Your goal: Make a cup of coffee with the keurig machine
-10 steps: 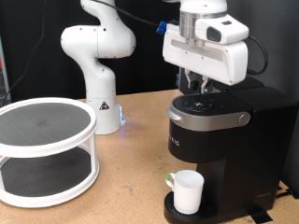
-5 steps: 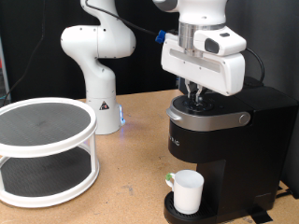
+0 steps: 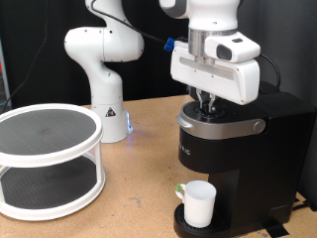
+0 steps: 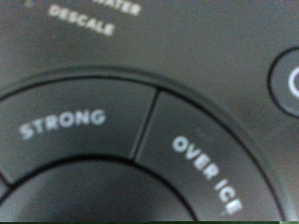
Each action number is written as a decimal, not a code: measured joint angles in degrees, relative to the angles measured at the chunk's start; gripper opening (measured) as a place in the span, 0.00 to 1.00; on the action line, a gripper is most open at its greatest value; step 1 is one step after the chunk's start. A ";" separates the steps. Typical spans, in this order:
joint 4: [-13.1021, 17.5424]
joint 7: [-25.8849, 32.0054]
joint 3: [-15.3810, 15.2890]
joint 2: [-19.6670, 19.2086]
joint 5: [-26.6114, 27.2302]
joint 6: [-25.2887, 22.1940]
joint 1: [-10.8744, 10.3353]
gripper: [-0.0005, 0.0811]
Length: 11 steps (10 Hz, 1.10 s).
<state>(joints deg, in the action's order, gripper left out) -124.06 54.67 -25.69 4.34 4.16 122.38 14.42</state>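
The keurig machine (image 3: 243,164) stands at the exterior view's right with its lid down and its silver handle (image 3: 223,126) across the front. The cup (image 3: 199,204), white with a green bit at its handle, stands upright on the round drip base under the spout. My gripper (image 3: 206,103) points straight down, its fingers close together, with the tips at the round button panel (image 3: 212,112) on the machine's top. The wrist view shows that panel (image 4: 140,140) very close, with the labels STRONG, OVER ICE and DESCALE. No fingers show in the wrist view, and nothing is held.
A white two-tier round rack (image 3: 45,164) with dark mesh shelves stands at the exterior view's left. The arm's white base (image 3: 104,74) rises behind it on the wooden table (image 3: 139,183). The background is dark.
Over the last second my gripper has come down and slightly left onto the machine's top. It has barely moved in the last half second. The cup and the machine are unmoved.
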 joint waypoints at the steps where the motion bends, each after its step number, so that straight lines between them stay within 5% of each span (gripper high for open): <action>1: -0.27 1.02 0.00 0.13 0.73 0.88 -0.01 0.01; 7: -1.76 4.71 0.00 0.84 4.19 4.14 -0.13 0.01; 11: -1.02 1.41 -0.55 0.35 0.44 2.70 -0.14 0.01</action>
<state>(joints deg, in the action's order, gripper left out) -125.08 56.08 -26.24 4.69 4.60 125.08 14.28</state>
